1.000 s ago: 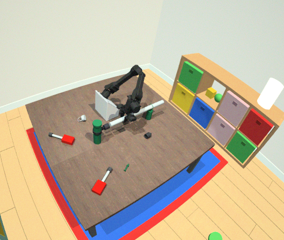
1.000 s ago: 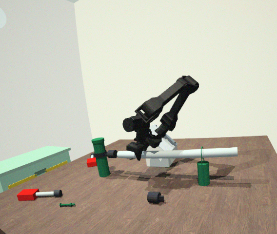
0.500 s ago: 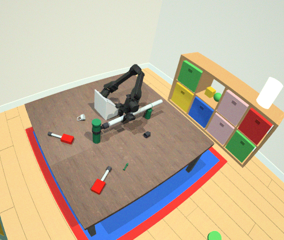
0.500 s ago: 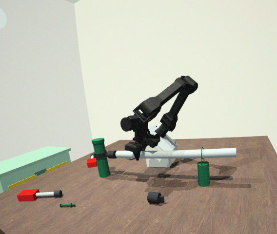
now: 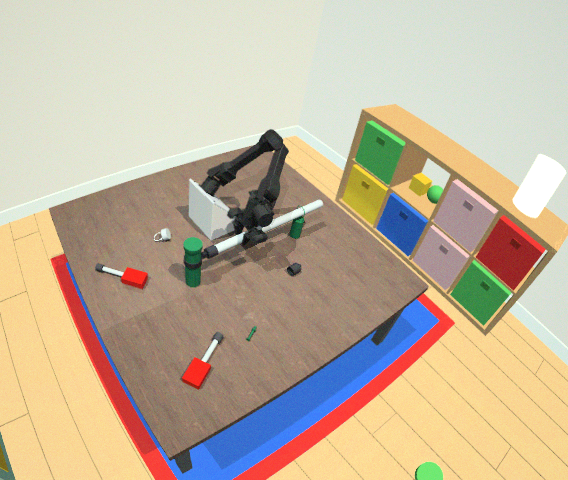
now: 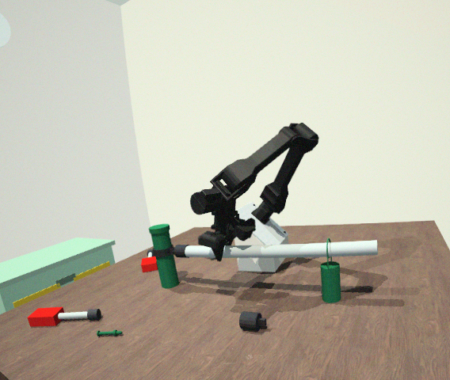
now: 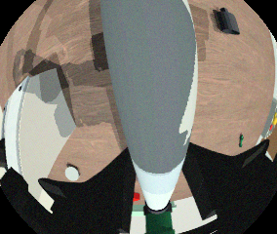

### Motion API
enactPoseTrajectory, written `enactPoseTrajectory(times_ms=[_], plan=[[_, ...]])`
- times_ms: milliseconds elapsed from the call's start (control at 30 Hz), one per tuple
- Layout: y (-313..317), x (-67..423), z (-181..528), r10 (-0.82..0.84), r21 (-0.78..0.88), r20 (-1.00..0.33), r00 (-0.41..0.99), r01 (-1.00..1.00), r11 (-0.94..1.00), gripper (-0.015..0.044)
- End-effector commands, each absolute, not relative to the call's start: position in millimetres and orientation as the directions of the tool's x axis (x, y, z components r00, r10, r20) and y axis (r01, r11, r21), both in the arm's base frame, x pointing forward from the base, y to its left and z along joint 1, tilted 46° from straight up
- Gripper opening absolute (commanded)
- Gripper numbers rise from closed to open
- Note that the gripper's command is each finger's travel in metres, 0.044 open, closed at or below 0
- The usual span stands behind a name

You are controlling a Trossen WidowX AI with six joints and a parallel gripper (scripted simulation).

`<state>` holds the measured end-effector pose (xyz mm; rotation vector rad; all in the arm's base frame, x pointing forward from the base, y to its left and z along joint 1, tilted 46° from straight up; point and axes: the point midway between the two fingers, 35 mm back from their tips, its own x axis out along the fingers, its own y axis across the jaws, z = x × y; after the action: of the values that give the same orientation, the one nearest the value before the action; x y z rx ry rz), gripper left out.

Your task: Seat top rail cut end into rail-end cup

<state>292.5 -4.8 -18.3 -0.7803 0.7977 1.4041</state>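
The white rail [image 5: 293, 215] [image 6: 282, 250] [image 7: 150, 88] lies nearly level above the table. My gripper [image 5: 245, 236] [image 6: 220, 251] [image 7: 154, 145] is shut on it, nearer the big post end. The rail's near end meets the black rail-end cup [image 5: 211, 251] [image 6: 181, 250]; how deep it sits inside is hidden. The cup hangs on the black brace band [image 5: 193, 264] [image 6: 162, 252] around the green big post [image 5: 193, 276] [image 6: 168, 273] [image 7: 159, 224]. The band sits some way below the post cap [image 5: 193, 244] [image 6: 159, 229]. The rail's far part passes through the green loop [image 6: 328, 245] on the small post [image 5: 296, 227] [image 6: 330, 283].
A loose black cup [image 5: 293, 269] [image 6: 250, 321] [image 7: 226, 20] and a green bolt [image 5: 251, 333] [image 6: 109, 333] [image 7: 241, 140] lie on the table. Two red blocks [image 5: 134, 277] [image 5: 196, 373] have white, black-ended rods. A white fitting [image 5: 165, 235] lies behind the post. A white panel [image 5: 201, 209] stands beside the arm.
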Motion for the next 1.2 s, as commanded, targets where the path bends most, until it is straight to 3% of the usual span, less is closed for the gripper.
enactPoseTrajectory(times_ms=[0,1167], plan=[[-4.5,292.5,-17.8,0.527,0.000,-0.850,0.011,-1.000,0.021,0.0000],[-9.4,294.8,-15.9,0.515,-0.004,-0.857,0.012,-1.000,0.016,0.0000]])
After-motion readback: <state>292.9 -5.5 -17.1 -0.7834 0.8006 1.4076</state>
